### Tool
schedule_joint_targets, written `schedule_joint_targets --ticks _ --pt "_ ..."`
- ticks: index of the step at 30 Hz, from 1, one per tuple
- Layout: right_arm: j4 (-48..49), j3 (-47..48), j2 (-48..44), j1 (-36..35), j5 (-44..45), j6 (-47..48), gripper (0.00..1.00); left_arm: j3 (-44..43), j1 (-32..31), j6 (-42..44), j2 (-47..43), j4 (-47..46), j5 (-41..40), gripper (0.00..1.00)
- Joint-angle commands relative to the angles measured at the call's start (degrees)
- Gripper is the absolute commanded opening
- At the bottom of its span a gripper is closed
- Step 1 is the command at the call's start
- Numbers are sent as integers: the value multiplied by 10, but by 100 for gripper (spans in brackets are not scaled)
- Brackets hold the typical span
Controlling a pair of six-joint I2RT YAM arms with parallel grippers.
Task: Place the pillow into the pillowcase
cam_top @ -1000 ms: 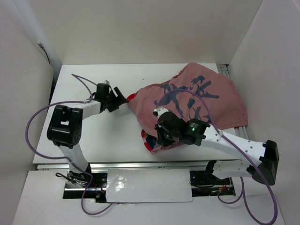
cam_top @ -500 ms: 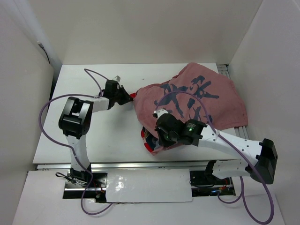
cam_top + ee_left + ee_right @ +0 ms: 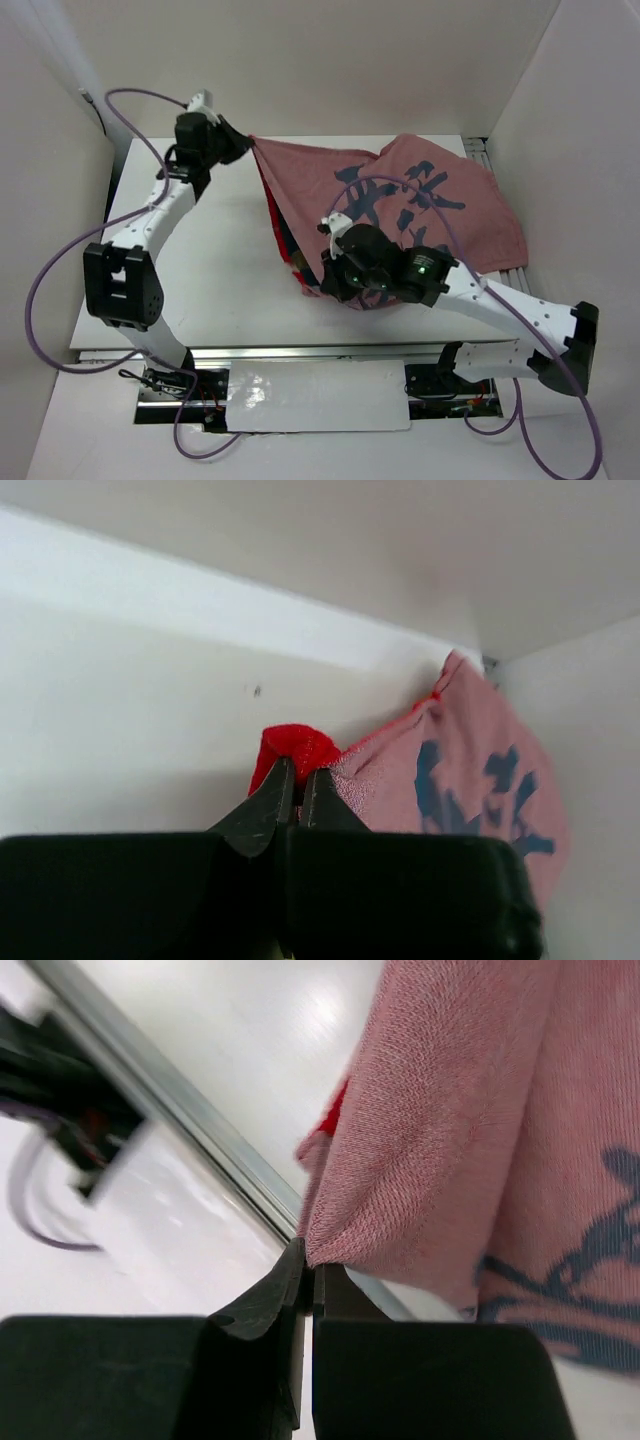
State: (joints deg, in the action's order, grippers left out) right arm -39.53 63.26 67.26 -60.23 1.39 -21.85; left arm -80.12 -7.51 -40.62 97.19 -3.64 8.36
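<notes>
The left claw (image 3: pixel 241 144) has risen and swung toward the back edge of the tabletop, and it is clamped on a red fold of the case's (image 3: pixel 430 205) rim, seen pinched between its tips in the left wrist view (image 3: pixel 298 772). That pull has drawn the rim out into a taut line running from the left claw down to the right claw (image 3: pixel 322 284), which has barely shifted and is likewise closed tight on a pink corner of the cloth near the front edge of the tabletop (image 3: pixel 200 270), as the right wrist view (image 3: pixel 308 1252) shows. I judge this to be an opening or shaking-down move: with the mouth stretched between the two grips, the case can be tugged further over whatever is inside it. The case itself lies on the right half of the tabletop, calligraphy side up, its far right edge at the rail. The pillow shows in no view; the case looks full toward the right, so the pillow is probably well inside, but I cannot confirm that or tell how deep it sits. The mouth's interior reads only as a dark and red slit, the printed faces are not visible, and the right arm covers the near part of the opening.
</notes>
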Motion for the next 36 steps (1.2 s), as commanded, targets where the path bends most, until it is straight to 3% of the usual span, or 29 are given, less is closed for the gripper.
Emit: schedule_joint_targets --ticks 1,7,10,11,13,16,18,19,20,21,22,24,26,31,36 --pt "54 49 -44 -6 -89 48 0 -100 49 44 -39 71 -91 0" --pt "129 21 58 -6 -182 100 0 -263 89 79 73 186 -90 0" --pt "240 35 173 -6 -307 183 0 -312 107 79 154 239 -113 0" --pt "265 54 254 -6 -381 208 4 -325 115 71 171 249 -113 0" --pt "219 215 398 -12 -451 245 6 -333 142 63 207 268 -101 0" --pt "126 355 557 -23 -513 277 15 -347 180 42 224 293 -88 0" --pt "113 436 601 -38 -513 278 38 -347 201 42 224 299 -83 6" --pt "113 441 601 -38 -513 278 46 -347 201 42 217 304 -83 17" --pt "144 427 588 -44 -484 271 63 -352 209 42 212 311 -90 36" --pt "163 408 549 -44 -465 256 71 -352 209 42 212 324 -96 59" --pt "213 381 525 -44 -421 246 79 -360 214 49 205 324 -101 99" --pt "254 300 473 -44 -363 228 93 -365 214 57 191 333 -108 99" --pt "288 261 403 -44 -287 205 100 -365 214 57 178 343 -108 99" --pt "264 205 303 10 -247 174 100 -348 214 46 127 355 -91 99" --pt "279 101 219 107 -138 125 100 -298 188 51 82 368 -62 99"
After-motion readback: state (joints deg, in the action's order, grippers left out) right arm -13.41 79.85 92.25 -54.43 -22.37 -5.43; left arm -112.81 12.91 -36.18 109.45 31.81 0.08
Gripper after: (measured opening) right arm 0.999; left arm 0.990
